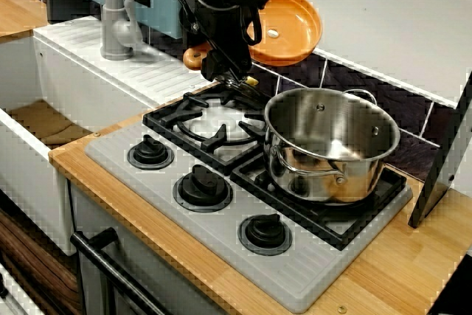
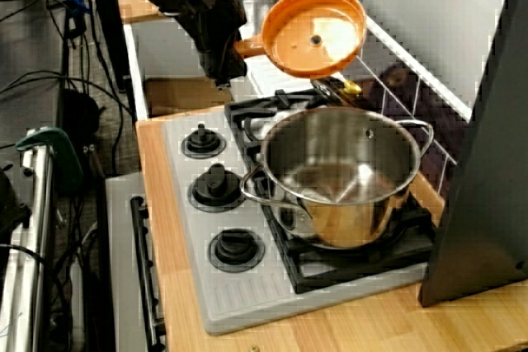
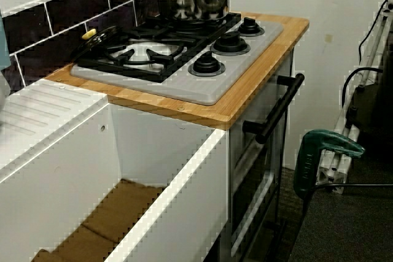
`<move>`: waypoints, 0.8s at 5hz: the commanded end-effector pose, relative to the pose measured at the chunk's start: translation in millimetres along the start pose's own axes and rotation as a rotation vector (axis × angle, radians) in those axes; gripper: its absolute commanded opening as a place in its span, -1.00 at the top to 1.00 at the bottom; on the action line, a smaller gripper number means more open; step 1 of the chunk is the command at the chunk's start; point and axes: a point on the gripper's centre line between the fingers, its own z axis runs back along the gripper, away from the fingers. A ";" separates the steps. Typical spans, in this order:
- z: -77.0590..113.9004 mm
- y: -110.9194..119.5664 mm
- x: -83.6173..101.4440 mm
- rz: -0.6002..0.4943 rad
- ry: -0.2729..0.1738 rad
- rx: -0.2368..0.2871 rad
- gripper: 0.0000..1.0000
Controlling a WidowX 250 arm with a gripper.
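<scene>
Low in the frame, three black knobs (image 1: pixel 200 188) lined the grey hob (image 1: pixel 110 154). At centre right stood a steel pot (image 1: pixel 332 145). Farthest back, upper centre, the gripper (image 1: pixel 214 63) clasped the handle of a tilted orange pan (image 1: pixel 287 27).

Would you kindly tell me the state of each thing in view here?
orange pan: held aloft by its handle, tilted, empty.
gripper: shut on that handle.
steel pot: upright on a burner grate, uncovered, empty.
knobs: three, all seated; settings unreadable.
faucet: no water running.
oven door: shut.
</scene>
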 end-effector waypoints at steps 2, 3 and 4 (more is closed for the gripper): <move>11.9 4.4 1.4 0.005 -0.040 0.080 1.00; 11.7 4.7 0.7 0.008 -0.042 0.140 1.00; 11.6 4.1 0.6 0.014 -0.045 0.191 1.00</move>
